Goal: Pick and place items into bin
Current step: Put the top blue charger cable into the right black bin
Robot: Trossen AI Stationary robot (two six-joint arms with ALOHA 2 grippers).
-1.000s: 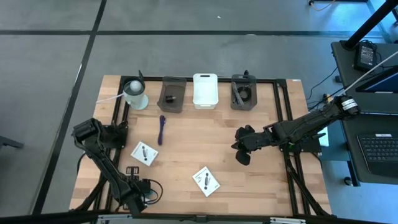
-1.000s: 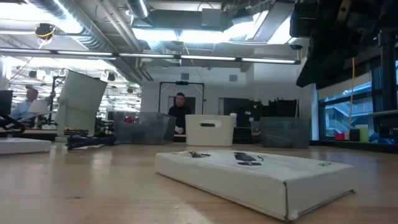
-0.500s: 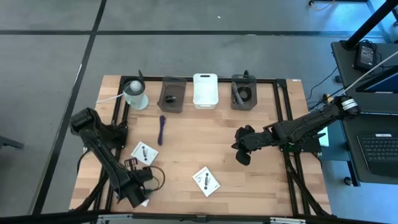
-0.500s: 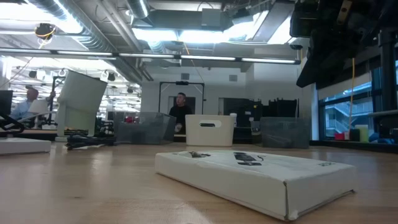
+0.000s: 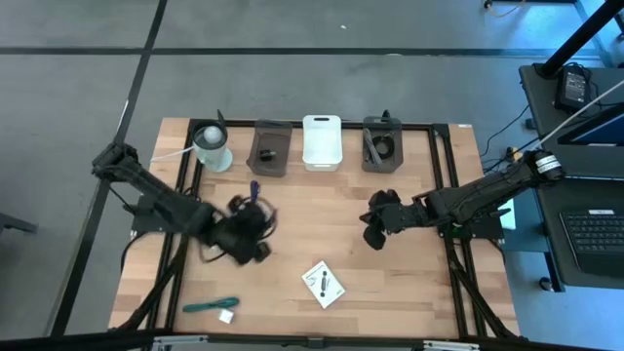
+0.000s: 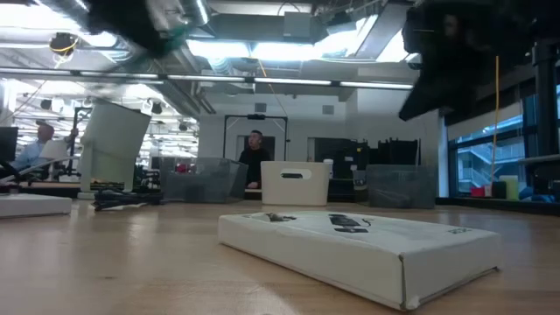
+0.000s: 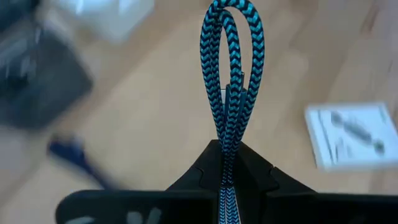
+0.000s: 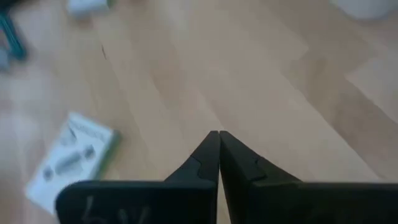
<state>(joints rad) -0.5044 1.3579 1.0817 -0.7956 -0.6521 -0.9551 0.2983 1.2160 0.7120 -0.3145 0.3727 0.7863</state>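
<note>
My left gripper (image 5: 244, 234) hangs above the table's middle left, blurred, and is shut on a teal-and-black braided tie (image 7: 227, 62). The tie's loop sticks out past the fingertips. The left gripper (image 6: 166, 31) also appears as a teal-tinged blur in the low view. Another teal tie (image 5: 210, 305) and a tiny white cube (image 5: 224, 316) lie flat near the table's near edge. One white packet (image 5: 323, 283) lies flat near the middle. The purple stick (image 5: 253, 190) shows just beyond my left gripper. My right gripper (image 5: 373, 232) is shut and hovers right of centre. The second packet is hidden. My left gripper pinches the braided tie between its two fingers, just below the loop (image 7: 225, 134). The doubled strands run along the fingers and out past their tips. The loop is lifted clear of the table and stands straight out from the fingertips (image 7: 208, 155).
Along the far edge stand two grey bins (image 5: 270, 146) (image 5: 381, 144), a white bin (image 5: 322, 141) and a white cup-like cylinder (image 5: 212, 146). Bare wood lies between the two grippers. A person shows in the room behind the table (image 6: 254, 157).
My left gripper has risen from the near left corner and swung fast toward the table's middle and far side, carrying the braided tie. Where it had been, a teal tie and a white cube now show. My right gripper has edged slightly toward the far left.
</note>
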